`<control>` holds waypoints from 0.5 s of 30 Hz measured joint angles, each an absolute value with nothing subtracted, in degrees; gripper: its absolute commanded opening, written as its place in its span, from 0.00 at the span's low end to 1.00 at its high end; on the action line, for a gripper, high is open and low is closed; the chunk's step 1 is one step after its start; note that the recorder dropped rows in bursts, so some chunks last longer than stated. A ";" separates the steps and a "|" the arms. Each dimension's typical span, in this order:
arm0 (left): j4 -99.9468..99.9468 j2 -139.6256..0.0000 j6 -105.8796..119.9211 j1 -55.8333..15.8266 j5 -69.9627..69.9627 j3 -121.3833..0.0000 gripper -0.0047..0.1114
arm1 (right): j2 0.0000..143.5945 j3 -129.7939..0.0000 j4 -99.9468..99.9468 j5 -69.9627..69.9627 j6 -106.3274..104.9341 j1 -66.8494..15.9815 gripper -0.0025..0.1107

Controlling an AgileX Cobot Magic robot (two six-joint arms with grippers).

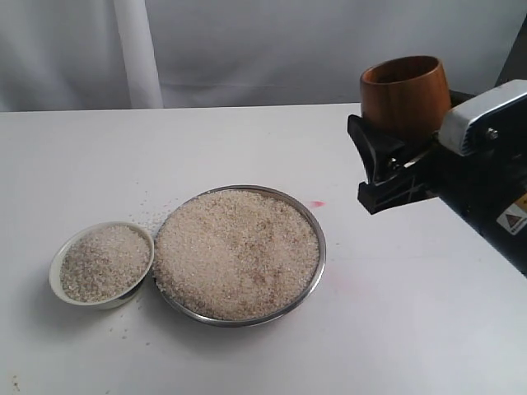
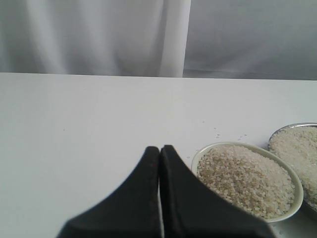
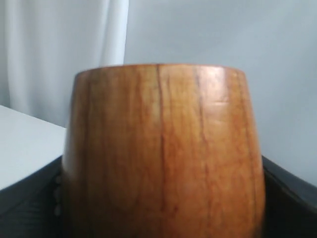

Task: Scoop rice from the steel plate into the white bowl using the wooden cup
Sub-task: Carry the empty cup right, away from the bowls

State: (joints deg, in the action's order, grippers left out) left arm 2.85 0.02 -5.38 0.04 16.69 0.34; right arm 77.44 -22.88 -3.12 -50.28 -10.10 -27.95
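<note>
While the right gripper (image 1: 377, 164) clamped the wooden cup (image 1: 405, 95) upright, up high & well right of the steel plate (image 1: 320, 247), the left gripper (image 2: 159, 158) sat pinched empty near the white bowl (image 2: 233, 144). Cup looked light, rigid, glossy-slick, so a grip round its lower wall seemed apt; rice (image 1: 239, 251) would pour loose, spill easily w/ tilt
</note>
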 measured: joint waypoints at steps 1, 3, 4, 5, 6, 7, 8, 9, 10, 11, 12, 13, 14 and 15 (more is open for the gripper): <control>2.85 0.02 -5.38 0.04 16.69 0.34 0.04 | 78.06 -22.88 -3.28 -50.28 -10.10 -27.95 0.02; 2.85 0.02 -5.38 0.04 16.69 0.34 0.04 | 79.78 -22.88 -4.66 -50.28 -10.10 -27.95 0.02; 2.85 0.02 -5.38 0.04 16.69 0.34 0.04 | 80.49 -22.88 -5.22 -50.28 -10.10 -27.95 0.02; 2.85 0.02 -5.38 0.04 16.69 0.34 0.04 | 81.38 -22.88 -6.00 -50.28 -10.10 -27.95 0.02; 2.85 0.02 -5.38 0.04 16.69 0.34 0.04 | 82.27 -22.88 -6.91 -50.28 -10.10 -27.95 0.02; 2.85 0.02 -5.38 0.04 16.69 0.34 0.04 | 83.89 -22.88 -8.87 -51.08 -10.10 -27.95 0.02; 2.85 0.02 -5.38 0.04 16.69 0.34 0.04 | 84.83 -22.88 -10.04 -51.81 -10.10 -27.95 0.02; 2.85 0.02 -5.38 0.04 16.69 0.34 0.04 | 86.86 -22.88 -12.32 -53.71 -10.10 -27.95 0.02; 2.85 0.02 -5.38 0.04 16.69 0.34 0.04 | 87.95 -22.88 -13.63 -55.05 -10.10 -27.95 0.02; 2.85 0.02 -5.38 0.04 16.69 0.34 0.04 | 90.18 -22.88 -15.76 -58.02 -10.10 -27.95 0.02; 2.85 0.02 -5.38 0.04 16.69 0.34 0.04 | 91.54 -22.88 -16.71 -59.86 -10.10 -27.95 0.02; 2.85 0.02 -5.38 0.04 16.69 0.34 0.04 | 93.90 -22.88 -18.07 -62.99 -10.10 -27.95 0.02; 2.85 0.02 -5.38 0.04 16.69 0.34 0.04 | 95.16 -22.88 -18.83 -65.01 -10.10 -27.95 0.02; 2.85 0.02 -5.38 0.04 16.69 0.34 0.04 | 96.73 -22.88 -19.40 -66.48 -10.10 -27.95 0.02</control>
